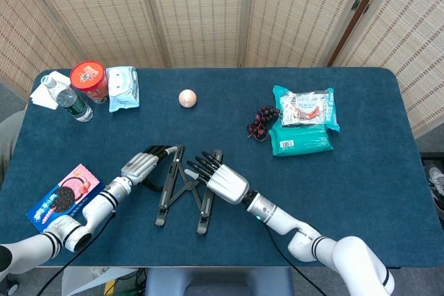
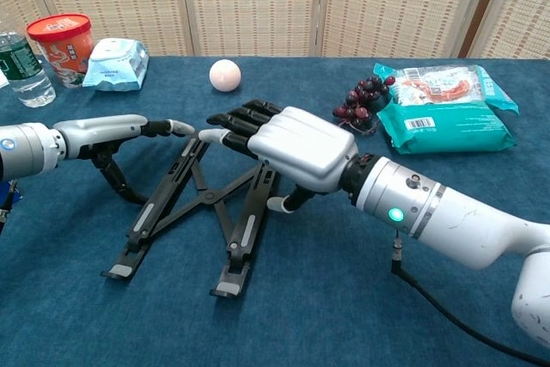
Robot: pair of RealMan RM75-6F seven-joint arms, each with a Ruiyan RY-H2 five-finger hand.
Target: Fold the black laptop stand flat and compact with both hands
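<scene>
Laptop stand point(image 2: 193, 204): matt black bars, metal or plastic unclear. Left hand point(image 2: 112, 131) and right hand point(image 2: 288, 148): smooth satin silver shells, glossy black fingers. Table point(image 1: 361, 192): dark blue cloth, fine matt weave. Snack packs point(image 1: 303, 119): glossy teal plastic film. Water bottle point(image 1: 67, 98): clear plastic. Folding screen point(image 1: 208, 12): woven reed panels in wooden frames.
</scene>
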